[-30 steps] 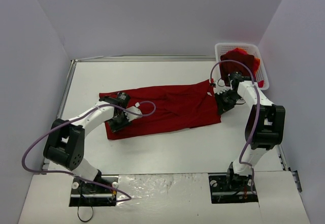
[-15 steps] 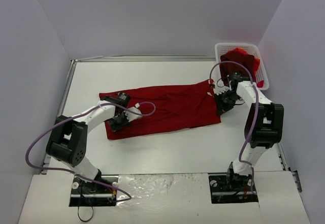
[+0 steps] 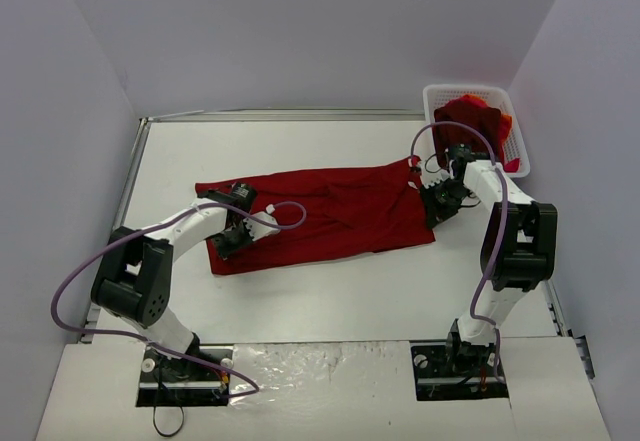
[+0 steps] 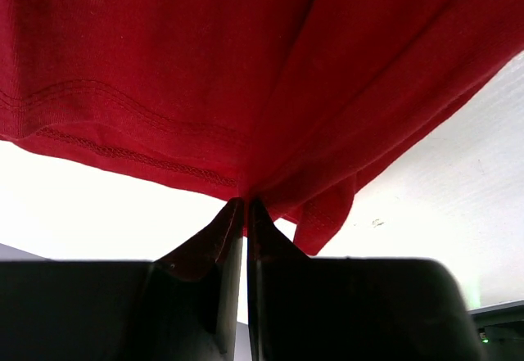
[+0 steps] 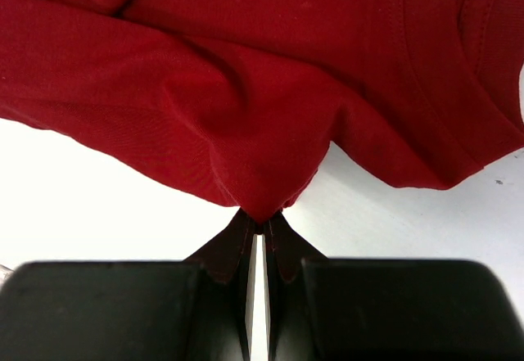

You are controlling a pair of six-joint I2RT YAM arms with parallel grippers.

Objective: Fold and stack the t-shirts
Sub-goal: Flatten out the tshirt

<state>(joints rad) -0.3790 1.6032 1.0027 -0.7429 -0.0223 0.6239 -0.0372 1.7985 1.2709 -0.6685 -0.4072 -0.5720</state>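
White table [image 3: 300, 301] under spread red t-shirt [image 3: 330, 211]; left gripper [image 4: 246, 205], right gripper [image 5: 260, 222] each pinched tight on opposite ends

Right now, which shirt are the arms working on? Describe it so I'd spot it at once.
Look at the white table: across its middle lies a dark red t-shirt, laid out in a long strip. The left tool and the right tool each pinch one end, unlike the bunched red shirts heaped in the white basket at the far right corner.
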